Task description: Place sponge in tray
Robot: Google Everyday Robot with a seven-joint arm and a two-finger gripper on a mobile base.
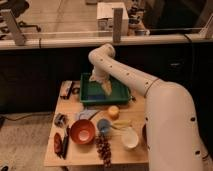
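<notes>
Looks like an office or lab test area, not a home. A small wooden desk stands against a dark low partition topped by a glass panel with metal posts; behind the glass, a tiled floor and office chair bases. The desk carries staged props: green tray, red-brown bowl, orange fruit. The gripper hangs over the tray.
</notes>
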